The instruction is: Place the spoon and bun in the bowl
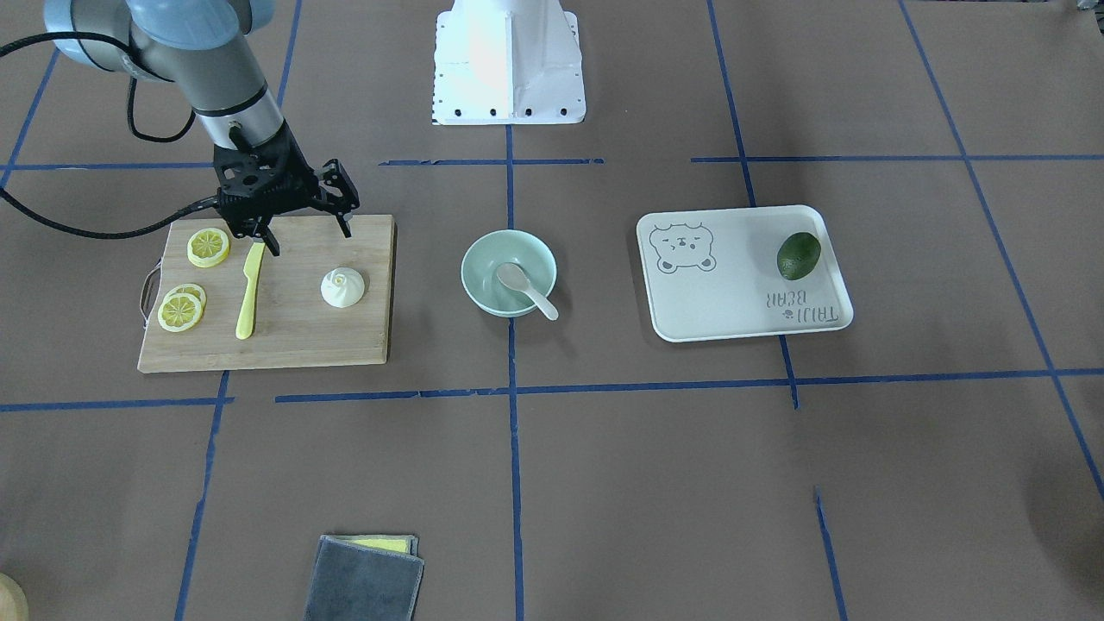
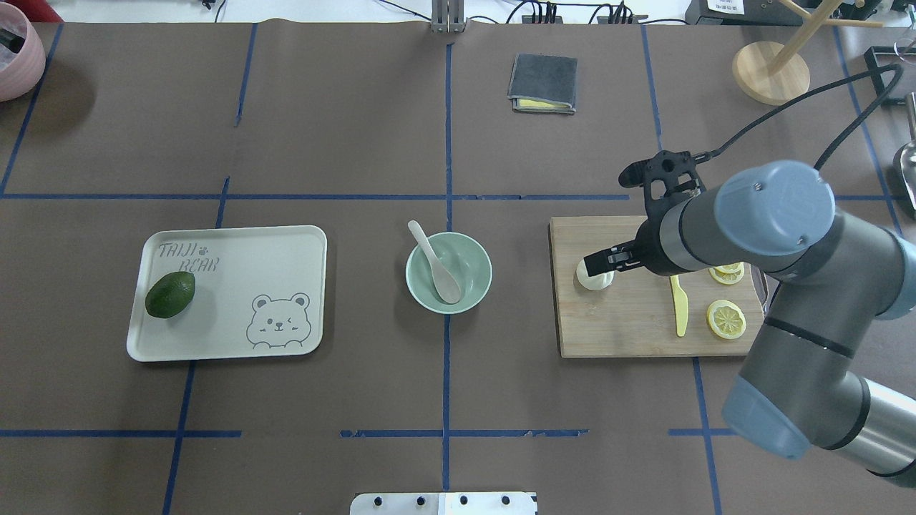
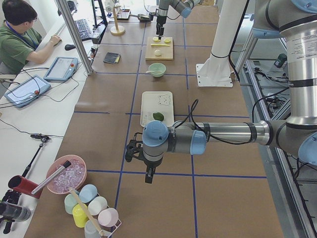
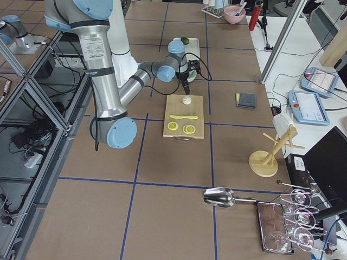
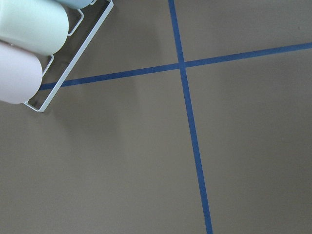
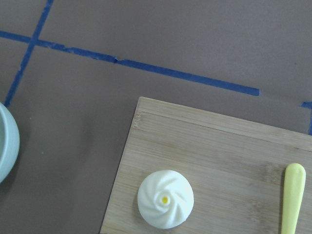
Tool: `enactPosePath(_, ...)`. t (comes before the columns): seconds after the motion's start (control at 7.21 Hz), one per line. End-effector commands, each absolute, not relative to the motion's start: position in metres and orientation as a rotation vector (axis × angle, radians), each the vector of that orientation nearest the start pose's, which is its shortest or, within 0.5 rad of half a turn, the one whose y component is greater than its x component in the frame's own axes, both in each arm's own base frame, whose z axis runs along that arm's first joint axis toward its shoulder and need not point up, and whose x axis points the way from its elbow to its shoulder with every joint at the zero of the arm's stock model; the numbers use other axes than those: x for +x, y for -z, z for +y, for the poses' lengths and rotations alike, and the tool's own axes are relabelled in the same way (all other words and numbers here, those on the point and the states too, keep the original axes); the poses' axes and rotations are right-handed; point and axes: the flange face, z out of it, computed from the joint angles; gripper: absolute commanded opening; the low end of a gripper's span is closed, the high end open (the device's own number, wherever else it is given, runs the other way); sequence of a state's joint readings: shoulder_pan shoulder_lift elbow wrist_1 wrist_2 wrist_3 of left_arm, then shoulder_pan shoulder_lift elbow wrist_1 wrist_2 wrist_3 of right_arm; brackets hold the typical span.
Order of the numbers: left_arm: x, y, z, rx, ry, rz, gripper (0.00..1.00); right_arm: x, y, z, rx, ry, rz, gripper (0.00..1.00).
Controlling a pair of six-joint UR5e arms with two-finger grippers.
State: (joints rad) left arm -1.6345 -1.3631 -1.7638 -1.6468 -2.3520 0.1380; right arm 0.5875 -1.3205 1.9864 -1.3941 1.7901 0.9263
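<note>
Bun [image 1: 343,287] sits upright on the wooden cutting board [image 1: 293,336], near the board's edge facing the bowl [image 1: 473,285], swirl and yellow tip up. In the overhead view its top half is hidden behind the right pincer [image 1: 309,235]; the right wrist view shows it whole, low in frame. Spoon [image 1: 526,289] lies w/ scoop inside the mint bowl, handle leaning over the rim. The bowl stands on the bench [image 1: 604,474] just beside the board; the wrist view cuts it to a sliver at the left edge. Right pincer hangs over the board's bowl-side half w/ fingers spread apart, holding nothing, clear of the bun. Also on the board: yellow plastic knife [image 1: 250,291] and lemon slices [image 1: 209,247], two of them overlapping. Past the bowl, a bear-print tray [image 1: 733,293] carries a dark green fruit [image 1: 799,255]. Left pincer [image 3: 148,177] shows only small in the left side view, well apart from all this; it's spread. Its wrist cam sees bare bench, blue tape and pastel cups [image 5: 29,24] cut off at the corner.
</note>
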Motion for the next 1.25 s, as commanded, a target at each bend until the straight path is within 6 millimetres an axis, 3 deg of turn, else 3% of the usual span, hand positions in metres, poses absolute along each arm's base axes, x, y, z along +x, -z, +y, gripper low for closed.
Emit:
enactPosePath(0.0,-0.090,-0.648,-0.402,0.138,-0.094,0.771,1.00,-0.435,-0.349,-0.396,0.296,0.171,-0.741,0.84)
enactPosePath(0.14,-0.090,-0.648,-0.402,0.138,-0.094,0.771,1.00,-0.439,-0.359,-0.399,0.292,0.168,-0.720,0.82)
enactPosePath(0.42,-0.090,-0.648,-0.401,0.139,-0.094,0.771,1.00,-0.459,-0.359,-0.404,0.290,0.174,-0.708,0.72)
enactPosePath(0.55,-0.090,-0.648,-0.401,0.140,-0.096,0.770,1.00,-0.458,-0.359,-0.405,0.292,0.173,-0.706,0.46)
enactPosePath(0.69,-0.090,-0.648,-0.401,0.140,-0.096,0.772,1.00,-0.457,-0.357,-0.406,0.294,0.172,-0.711,0.05)
enactPosePath(0.97,-0.090,-0.646,-0.402,0.145,-0.099,0.771,1.00,-0.455,-0.349,-0.404,0.299,0.168,-0.725,0.00)
enactPosePath(1.11,-0.090,-0.645,-0.402,0.147,-0.100,0.771,1.00,-0.457,-0.326,-0.404,0.315,0.165,-0.756,0.00)
